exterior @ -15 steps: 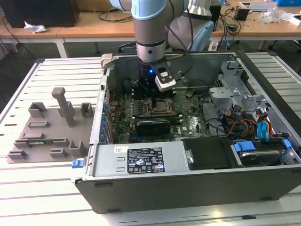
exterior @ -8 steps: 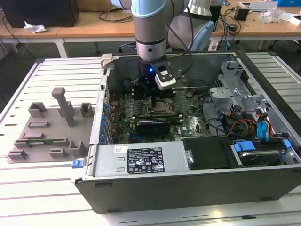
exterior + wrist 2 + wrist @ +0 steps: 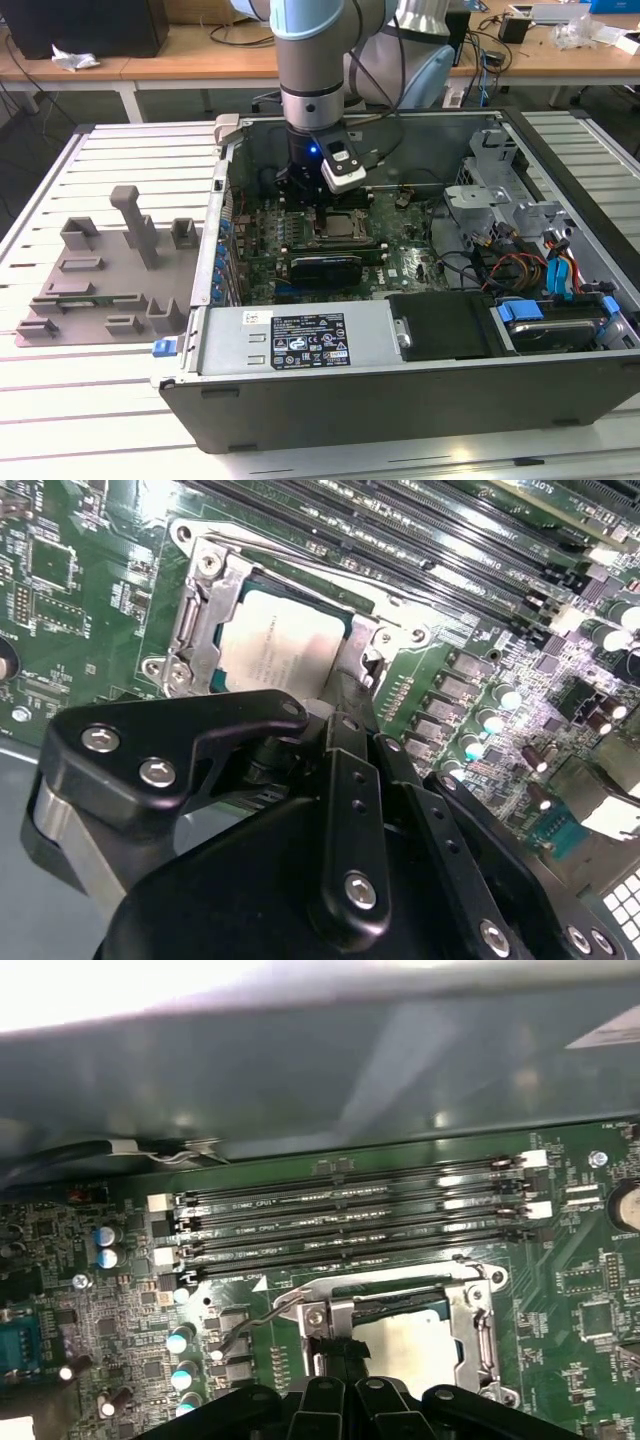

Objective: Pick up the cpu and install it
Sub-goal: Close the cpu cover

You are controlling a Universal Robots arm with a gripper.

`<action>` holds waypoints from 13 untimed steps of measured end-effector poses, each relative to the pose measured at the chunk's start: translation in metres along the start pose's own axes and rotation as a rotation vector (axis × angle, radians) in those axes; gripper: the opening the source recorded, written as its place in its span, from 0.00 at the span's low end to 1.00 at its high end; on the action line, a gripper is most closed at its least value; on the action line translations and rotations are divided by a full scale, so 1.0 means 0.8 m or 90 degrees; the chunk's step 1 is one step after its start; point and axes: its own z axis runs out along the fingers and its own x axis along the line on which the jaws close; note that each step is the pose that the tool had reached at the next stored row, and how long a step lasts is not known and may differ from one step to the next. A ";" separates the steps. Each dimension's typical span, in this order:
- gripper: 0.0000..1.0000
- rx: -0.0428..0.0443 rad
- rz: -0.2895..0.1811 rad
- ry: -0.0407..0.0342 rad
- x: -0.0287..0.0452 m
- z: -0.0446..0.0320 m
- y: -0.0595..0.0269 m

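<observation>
While your gripper [image 3: 345, 708] hangs over the motherboard [image 3: 80, 580], claw drawn closed, tips beside the cpu [image 3: 275, 645], flat in its socket [image 3: 195, 620].

The desk [image 3: 80, 400] is a pale metal top of long parallel slats, and it runs out to both sides of the exterior view. Behind it stands a row of wooden-topped back desks [image 3: 170, 65] on white legs [image 3: 130, 100]. A black box [image 3: 85, 25] and a crumpled white wrapper [image 3: 75, 60] sit on the one toward the exterior view's left, with loose cables [image 3: 235, 35] trailing across the wood. Under them the floor [image 3: 30, 130] is dark grey. Even light lies on the slats.
</observation>
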 end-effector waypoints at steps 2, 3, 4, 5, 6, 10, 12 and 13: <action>0.11 0.0000 0.000 0.0000 0.0012 0.0015 0.000; 0.11 0.0000 0.000 0.0000 0.0013 0.0019 0.000; 0.11 0.0002 0.000 0.0001 0.0015 0.0025 0.000; 0.11 0.0002 0.000 0.0001 0.0016 0.0035 0.000; 0.11 0.0003 0.000 0.0002 0.0017 0.0041 0.000; 0.11 0.0001 0.000 0.0002 -0.0005 0.0066 0.000; 0.11 0.0002 0.000 0.0001 -0.0038 0.0071 0.001; 0.11 0.0003 0.000 0.0001 -0.0054 0.0071 0.001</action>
